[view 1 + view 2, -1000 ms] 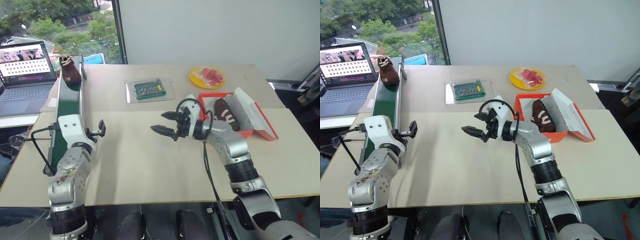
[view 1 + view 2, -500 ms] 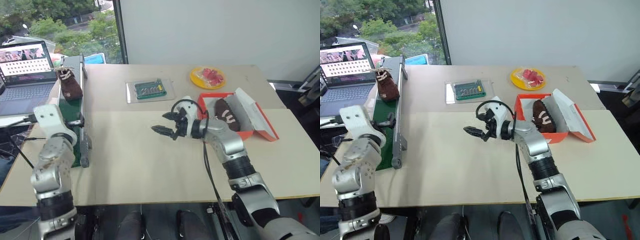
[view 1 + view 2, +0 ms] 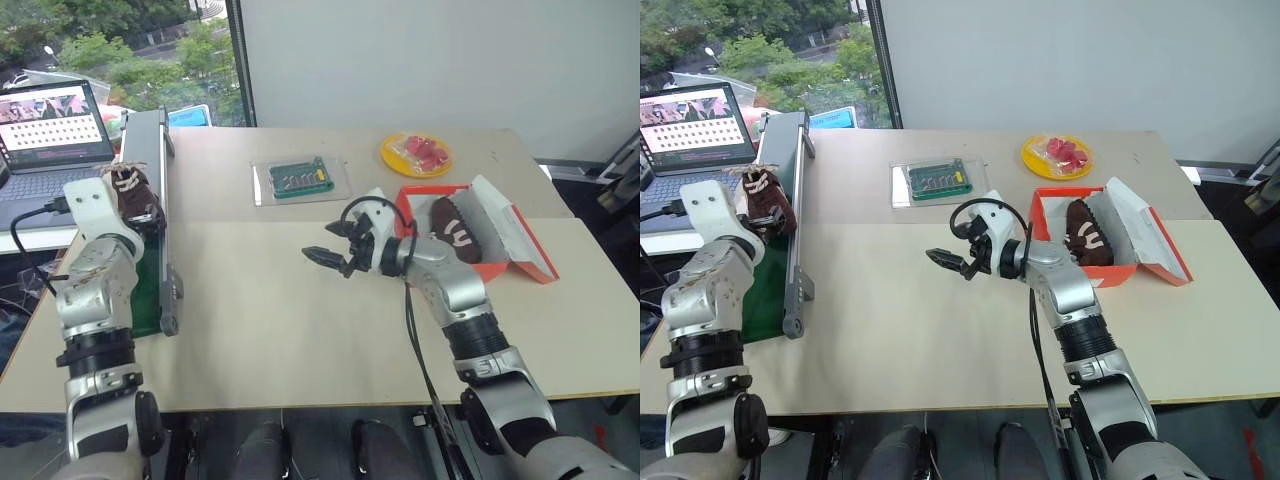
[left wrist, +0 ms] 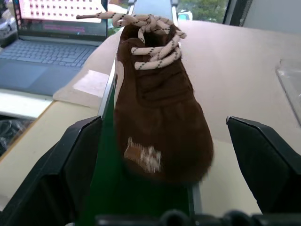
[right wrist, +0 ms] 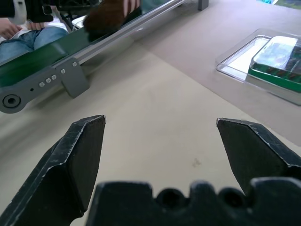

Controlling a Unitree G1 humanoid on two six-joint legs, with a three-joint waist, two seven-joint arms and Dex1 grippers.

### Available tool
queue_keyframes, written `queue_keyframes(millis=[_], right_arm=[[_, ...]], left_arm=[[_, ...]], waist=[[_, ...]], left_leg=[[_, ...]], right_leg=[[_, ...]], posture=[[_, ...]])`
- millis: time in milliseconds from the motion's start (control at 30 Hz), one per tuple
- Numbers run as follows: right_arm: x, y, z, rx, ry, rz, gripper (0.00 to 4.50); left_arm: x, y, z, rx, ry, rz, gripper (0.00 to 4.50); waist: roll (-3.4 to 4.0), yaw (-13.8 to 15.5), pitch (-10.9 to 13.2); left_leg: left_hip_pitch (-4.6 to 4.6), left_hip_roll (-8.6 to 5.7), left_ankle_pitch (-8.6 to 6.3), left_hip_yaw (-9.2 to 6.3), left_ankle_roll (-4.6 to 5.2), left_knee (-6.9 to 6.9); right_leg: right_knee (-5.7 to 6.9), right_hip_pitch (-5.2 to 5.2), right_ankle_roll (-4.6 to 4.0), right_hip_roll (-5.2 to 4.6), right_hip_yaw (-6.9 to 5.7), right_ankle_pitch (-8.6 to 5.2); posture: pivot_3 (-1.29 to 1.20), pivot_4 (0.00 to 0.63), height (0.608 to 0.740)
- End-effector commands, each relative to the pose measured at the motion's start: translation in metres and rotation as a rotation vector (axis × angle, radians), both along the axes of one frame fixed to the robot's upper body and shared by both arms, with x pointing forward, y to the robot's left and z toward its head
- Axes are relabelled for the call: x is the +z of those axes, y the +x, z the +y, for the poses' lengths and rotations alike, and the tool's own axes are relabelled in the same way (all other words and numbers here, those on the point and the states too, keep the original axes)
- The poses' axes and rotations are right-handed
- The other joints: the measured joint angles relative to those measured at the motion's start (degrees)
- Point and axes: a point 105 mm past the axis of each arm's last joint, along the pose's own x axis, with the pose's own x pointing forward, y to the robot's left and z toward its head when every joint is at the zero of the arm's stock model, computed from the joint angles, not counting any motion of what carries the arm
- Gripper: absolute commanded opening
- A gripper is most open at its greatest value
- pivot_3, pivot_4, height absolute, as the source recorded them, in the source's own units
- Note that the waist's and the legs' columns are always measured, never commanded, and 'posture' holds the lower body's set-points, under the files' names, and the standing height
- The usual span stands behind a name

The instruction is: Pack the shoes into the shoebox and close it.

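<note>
One dark brown shoe (image 4: 160, 108) with cream laces lies on the green conveyor belt (image 3: 148, 285) at the table's left, toe toward me. My left gripper (image 4: 162, 123) is open, its black fingers (image 4: 70, 165) on either side of the toe, not pressing it. The orange-red shoebox (image 3: 487, 267) stands open at the right. Its white-lined lid (image 3: 505, 232) is folded outward, and the other shoe (image 3: 451, 223) lies inside. My right gripper (image 3: 335, 255) hovers open and empty over the middle of the table, left of the box.
A clear tray with a green board (image 3: 298, 180) lies at the back centre, with a yellow plate of red pieces (image 3: 415, 153) behind the box. An open laptop (image 3: 52, 125) sits left of the conveyor. The conveyor's grey side rail (image 5: 70, 70) runs along the table's left.
My left arm has swung left from over the table to the conveyor, so its fingers now flank the shoe. The shoe has travelled down the belt toward me. The right gripper stayed put.
</note>
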Motion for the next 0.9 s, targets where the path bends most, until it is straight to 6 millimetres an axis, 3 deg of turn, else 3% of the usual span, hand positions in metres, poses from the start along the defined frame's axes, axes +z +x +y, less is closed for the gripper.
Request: queue_keyframes(millis=[33,233,300,533,700,800,900], right_arm=[[0.016,-0.003,-0.003,-0.001,0.022,-0.051,4.47],[0.017,-0.002,-0.006,-0.012,0.013,-0.051,4.47],[0.017,-0.003,-0.006,-0.012,0.006,-0.048,4.50],[0.016,-0.004,-0.007,-0.015,-0.002,-0.039,4.50],[0.017,-0.003,-0.007,-0.018,-0.004,-0.039,4.50],[0.018,-0.002,-0.008,-0.020,-0.004,-0.041,4.50],[0.027,0.000,-0.008,-0.032,0.070,-0.020,4.50]], left_arm=[[-0.002,0.003,0.006,0.037,-0.011,-0.005,4.50],[-0.032,0.003,0.010,0.063,-0.125,0.051,4.50],[-0.035,0.002,0.008,0.056,-0.172,0.034,3.97],[-0.007,-0.003,0.003,0.074,-0.156,-0.084,1.60],[0.011,-0.003,0.000,0.095,-0.128,-0.137,0.16],[0.023,-0.002,-0.002,0.101,-0.080,-0.171,0.01],[0.047,0.004,-0.022,0.009,-0.065,-0.269,0.01]], waist=[[0.00,0.0,0.0],[0.00,-0.1,0.0],[0.00,-0.1,0.0],[0.00,0.0,0.0],[-0.01,0.0,0.0],[-0.01,0.0,0.0],[-0.04,0.1,0.0]], left_leg=[[0.00,0.00,0.00,0.01,0.00,0.00],[0.02,0.01,-0.01,0.03,0.02,-0.02],[0.06,0.01,-0.02,0.02,0.04,-0.01],[0.16,0.02,-0.01,-0.02,0.03,0.01],[0.06,0.02,-0.01,-0.05,0.03,0.00],[0.02,0.01,-0.02,-0.05,0.04,0.00],[-0.04,0.02,0.00,-0.04,0.01,0.00]], right_leg=[[-0.01,0.00,0.00,0.00,0.00,0.00],[0.04,-0.01,0.00,0.00,0.00,0.00],[0.08,0.00,0.00,-0.01,0.01,0.00],[0.10,0.03,-0.04,0.00,0.04,0.01],[0.15,0.00,-0.05,0.00,0.00,0.02],[0.09,0.00,-0.05,-0.01,-0.02,0.02],[0.05,-0.03,-0.05,-0.01,-0.04,0.02]], posture=[[0.00,0.150,0.740],[0.00,0.150,0.740],[0.00,0.150,0.740],[0.00,0.150,0.740],[0.00,0.150,0.740],[0.00,0.150,0.740],[0.00,0.150,0.740]])
